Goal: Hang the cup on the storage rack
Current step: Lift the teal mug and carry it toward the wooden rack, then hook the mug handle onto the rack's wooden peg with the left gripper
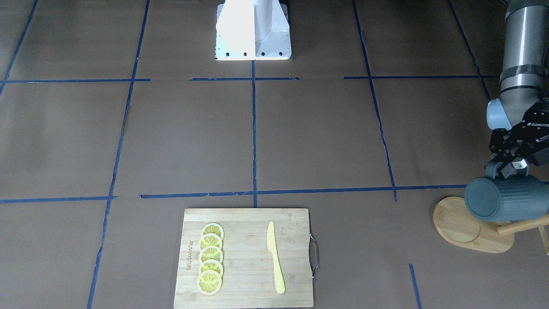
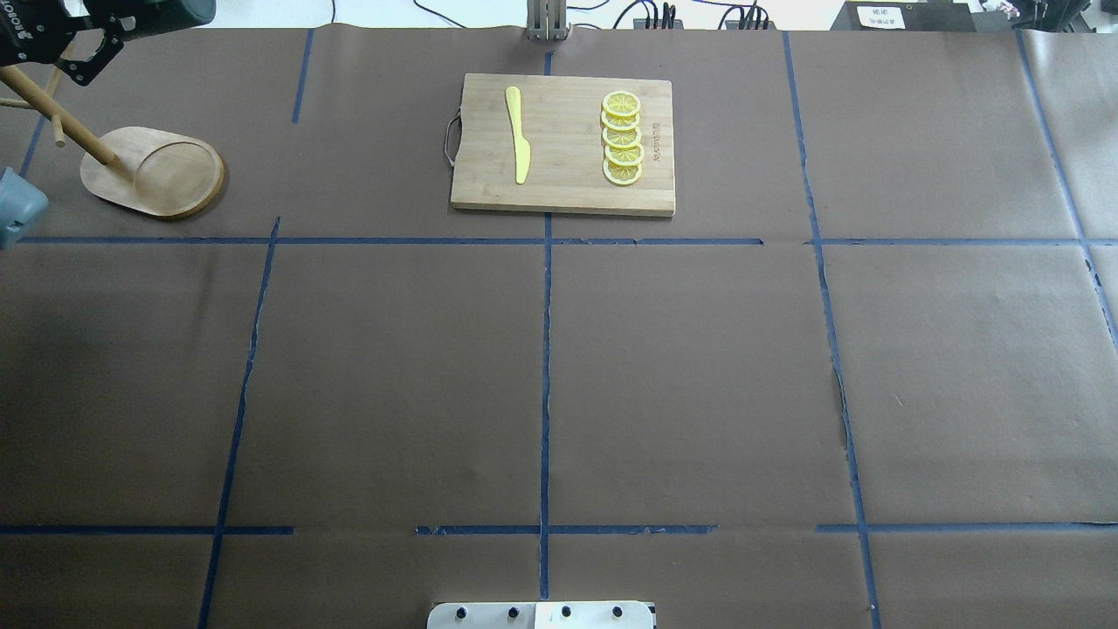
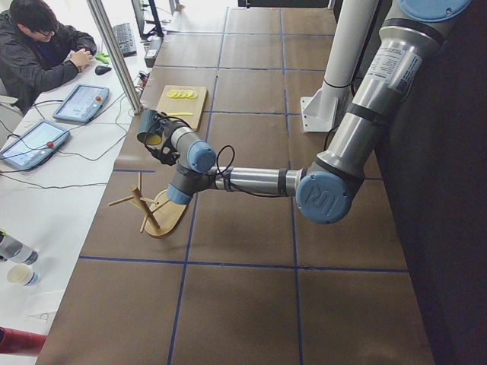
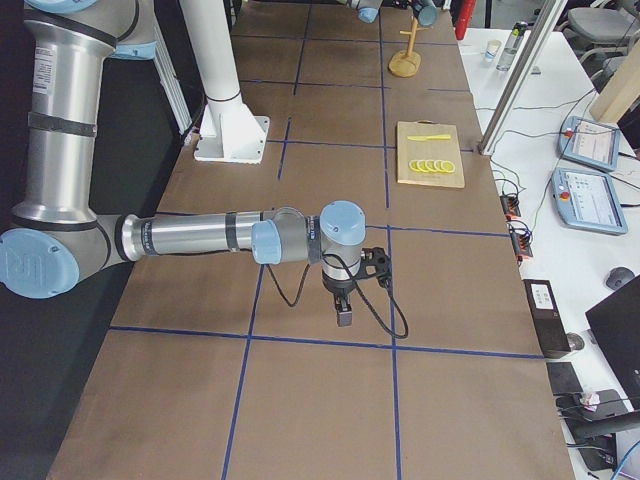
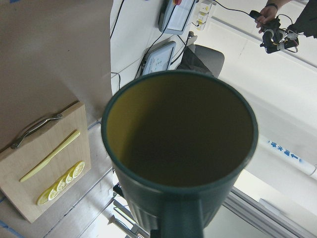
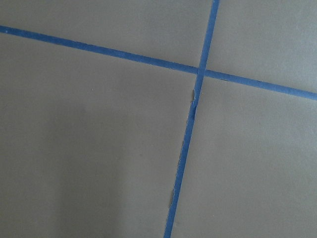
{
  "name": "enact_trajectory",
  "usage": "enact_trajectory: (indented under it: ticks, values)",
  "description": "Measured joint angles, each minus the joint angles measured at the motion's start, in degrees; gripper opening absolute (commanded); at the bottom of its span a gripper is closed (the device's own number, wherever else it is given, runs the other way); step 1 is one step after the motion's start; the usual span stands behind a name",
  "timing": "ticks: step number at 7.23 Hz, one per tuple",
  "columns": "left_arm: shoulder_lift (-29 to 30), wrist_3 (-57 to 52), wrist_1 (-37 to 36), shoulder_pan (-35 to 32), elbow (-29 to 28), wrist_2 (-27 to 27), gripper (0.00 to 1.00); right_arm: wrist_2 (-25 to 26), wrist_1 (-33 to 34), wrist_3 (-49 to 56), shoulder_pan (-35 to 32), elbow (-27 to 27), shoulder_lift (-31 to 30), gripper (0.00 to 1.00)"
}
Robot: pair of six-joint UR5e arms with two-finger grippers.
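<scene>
left gripper point(image 1: 508, 168) is clamped on the cup's handle, holding the cup point(image 1: 502, 198) in the air. the cup lies on its side with its long axis level. its closed bottom points toward the table's middle and its yellow mouth points out past the table's left end. it hangs by the rack point(image 1: 461, 223), overlapping the base edge in the front view, and is not on a peg. right gripper point(image 4: 343, 312) points down over bare table point(image 4: 330, 380); can't tell its opening. board point(image 1: 244, 257) with lemon slices point(image 1: 211, 259) and knife point(image 1: 274, 256) sits well apart.

storage rack point(image 1: 455, 224) pegs near cup point(image 1: 499, 198)
</scene>
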State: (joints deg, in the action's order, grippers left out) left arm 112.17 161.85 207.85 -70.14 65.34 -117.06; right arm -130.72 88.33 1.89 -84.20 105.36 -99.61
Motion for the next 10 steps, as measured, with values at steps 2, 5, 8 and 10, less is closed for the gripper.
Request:
enact_trajectory:
  ticks: [2,5,8,10]
  values:
    - [-2.7,0.3,2.9,-0.5,-1.3,1.8,0.0,0.1,0.0,-0.5,0.0,0.7,0.0,1.0]
    - [-3.4,0.8,4.7,-1.5,-5.6,2.7,0.0,0.2,0.0,-1.1,0.0,2.1,0.1,1.0]
    - [-0.7,0.9,5.4,-1.7,-9.2,4.4,0.0,0.5,0.0,-1.1,-0.1,2.9,0.1,1.0]
    - [1.3,0.6,5.4,-1.6,-11.0,4.8,0.0,0.6,0.0,-1.1,-0.1,3.0,0.3,1.0]
